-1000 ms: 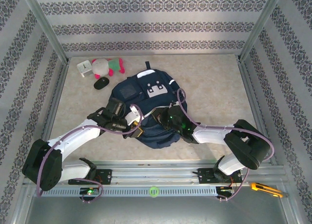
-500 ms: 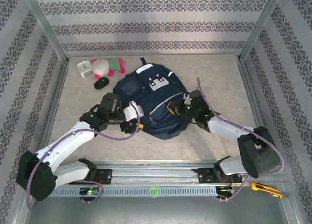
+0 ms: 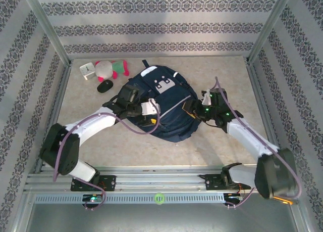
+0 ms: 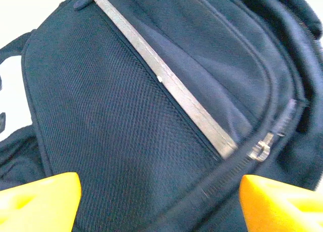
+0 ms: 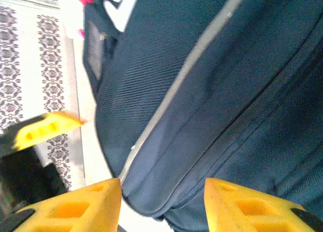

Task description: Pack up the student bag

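The student bag [image 3: 169, 118] lies flat in the middle of the tabletop [image 3: 222, 141], and the zip [image 4: 260, 151] I can see looks shut. The left tool [image 3: 150, 109] hovers over its front, spread wide and empty. The right tool [image 3: 194, 109] is at the bag's right edge, partly open, gripping nothing I can make out. A plush toy [image 3: 108, 68], small white clock [image 3: 87, 70] and black mouse [image 3: 104, 86] lie outside in the far left corner, so packing looks barely begun.

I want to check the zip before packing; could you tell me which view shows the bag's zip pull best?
Left wrist: the zip pull is close and distinct on the student bag. Top external shows the whole bag, details tiny; right wrist shows blurred zip seams.
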Robot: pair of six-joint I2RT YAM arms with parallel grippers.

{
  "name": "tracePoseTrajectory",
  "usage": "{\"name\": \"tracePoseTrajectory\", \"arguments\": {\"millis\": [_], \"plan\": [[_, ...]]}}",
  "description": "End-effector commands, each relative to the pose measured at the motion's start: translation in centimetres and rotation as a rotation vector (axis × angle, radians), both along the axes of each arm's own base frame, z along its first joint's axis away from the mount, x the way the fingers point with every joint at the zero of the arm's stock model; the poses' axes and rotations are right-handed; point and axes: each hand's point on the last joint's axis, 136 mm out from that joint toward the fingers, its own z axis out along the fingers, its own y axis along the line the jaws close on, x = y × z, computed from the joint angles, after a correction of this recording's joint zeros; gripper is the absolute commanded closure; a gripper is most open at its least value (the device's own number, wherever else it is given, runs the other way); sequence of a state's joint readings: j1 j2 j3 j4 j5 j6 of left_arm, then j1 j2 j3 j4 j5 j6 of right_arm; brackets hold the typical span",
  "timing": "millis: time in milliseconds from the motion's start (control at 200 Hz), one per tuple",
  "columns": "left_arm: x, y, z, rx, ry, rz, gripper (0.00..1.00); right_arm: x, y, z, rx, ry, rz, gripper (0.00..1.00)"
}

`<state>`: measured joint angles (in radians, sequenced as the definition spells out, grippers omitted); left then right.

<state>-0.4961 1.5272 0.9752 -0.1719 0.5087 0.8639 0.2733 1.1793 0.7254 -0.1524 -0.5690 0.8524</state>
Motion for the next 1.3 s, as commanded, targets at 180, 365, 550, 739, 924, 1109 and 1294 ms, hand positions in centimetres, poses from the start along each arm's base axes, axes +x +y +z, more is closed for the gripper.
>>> {"name": "tracePoseTrajectory", "arguments": {"millis": [180,365,550,739,924,1109,1294], "plan": [[1.3,-1.2,-1.4,0.039,-0.080,-0.127,0.32,-4.7,-0.8,-1.2,-0.185,-0.107,0.027,0.53],[0.4,-0.8,-2.0,0.068,-0.072,-0.165,0.31,-6.0,-0.1,-1.1,-0.236,-0.169,0.069,0.53],[-0.2,0.4,-1.1,0.087,-0.085,-0.191,0.15,-6.3,-0.2,-1.2,-0.250,-0.185,0.080,0.52],[-0.3,1.1,-2.0,0.200,-0.109,-0.295,0.13,-6.2,-0.2,-0.6,-0.262,-0.226,0.091,0.51],[0.7,0.7,-3.0,0.208,-0.097,-0.299,0.32,-6.4,-0.2,-0.6,-0.268,-0.242,0.103,0.51],[-0.1,0.1,-2.3,0.139,-0.022,-0.270,0.71,-6.7,-0.4,-0.7,-0.290,-0.264,0.105,0.51],[-1.5,-0.7,-0.9,-0.011,0.073,-0.189,0.99,-7.7,-0.8,-1.4,-0.372,-0.271,0.096,0.52]]}}
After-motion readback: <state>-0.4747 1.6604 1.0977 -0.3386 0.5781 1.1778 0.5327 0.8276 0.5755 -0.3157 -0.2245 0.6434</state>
